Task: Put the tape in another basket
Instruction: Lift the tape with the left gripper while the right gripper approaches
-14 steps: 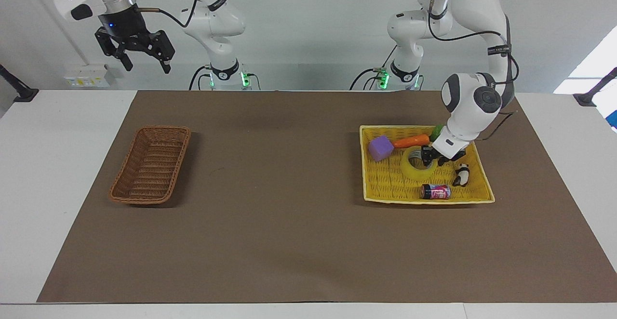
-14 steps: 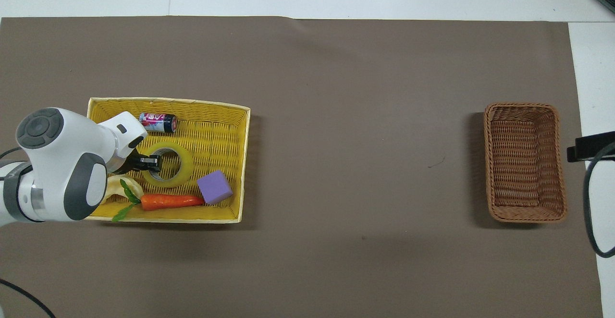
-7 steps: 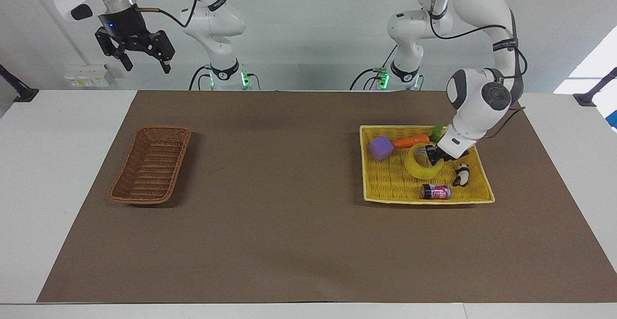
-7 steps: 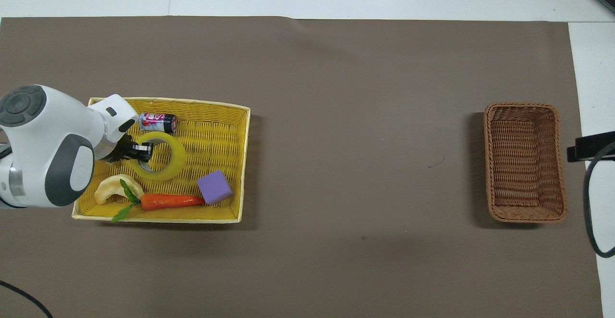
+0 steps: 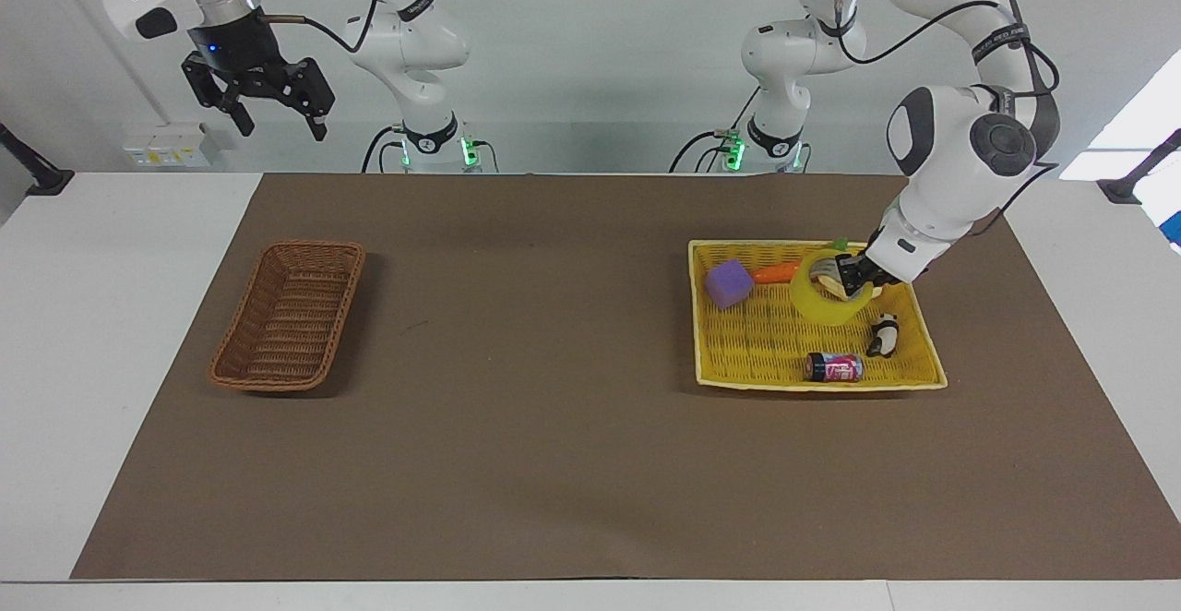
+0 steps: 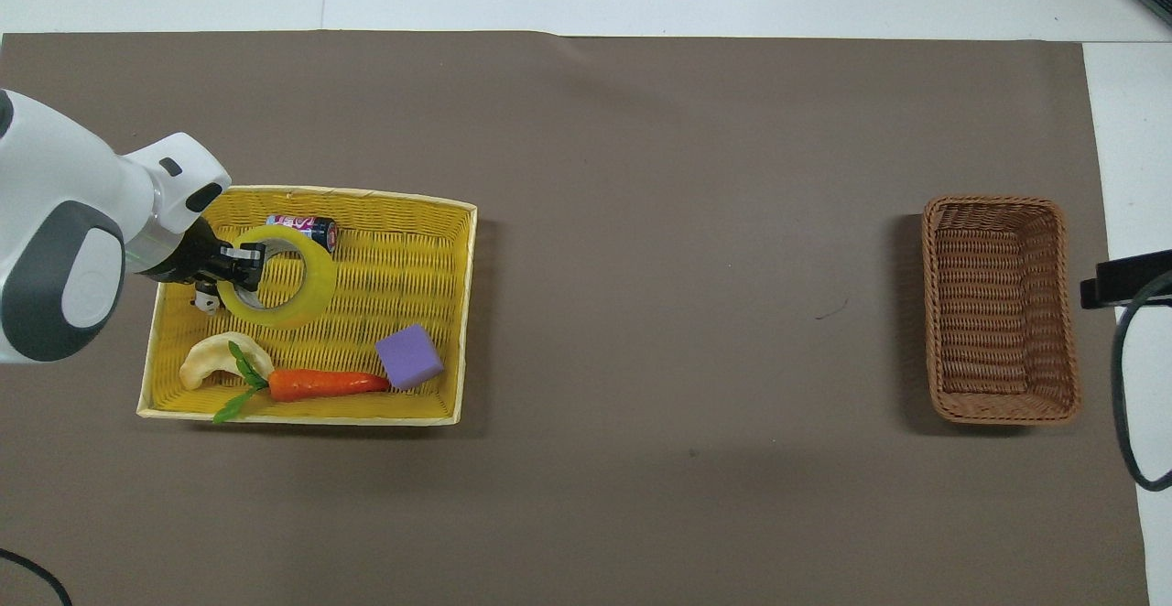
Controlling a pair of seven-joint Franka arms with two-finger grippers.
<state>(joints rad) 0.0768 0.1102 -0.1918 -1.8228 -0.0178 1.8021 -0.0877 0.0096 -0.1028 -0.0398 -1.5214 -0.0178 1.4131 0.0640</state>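
The yellow tape roll (image 5: pixel 819 300) hangs tilted from my left gripper (image 5: pixel 853 281), which is shut on its rim and holds it above the yellow woven tray (image 5: pixel 738 373). It also shows in the overhead view (image 6: pixel 307 290), with the left gripper (image 6: pixel 240 265) at its edge over the tray (image 6: pixel 439 221). The dark brown wicker basket (image 5: pixel 288 316) stands empty toward the right arm's end of the table, also in the overhead view (image 6: pixel 998 308). My right gripper (image 5: pixel 269 105) waits, open, high above the table's edge near the basket.
In the tray lie a purple cube (image 5: pixel 729 282), a carrot (image 5: pixel 777 271), a small can (image 5: pixel 833 367), a panda figure (image 5: pixel 884 334) and a pale curved piece (image 6: pixel 209 361). A brown mat (image 5: pixel 554 426) covers the table.
My left gripper has lifted the tape off the tray floor and carried it up, tilting it on edge. The right arm has not moved.
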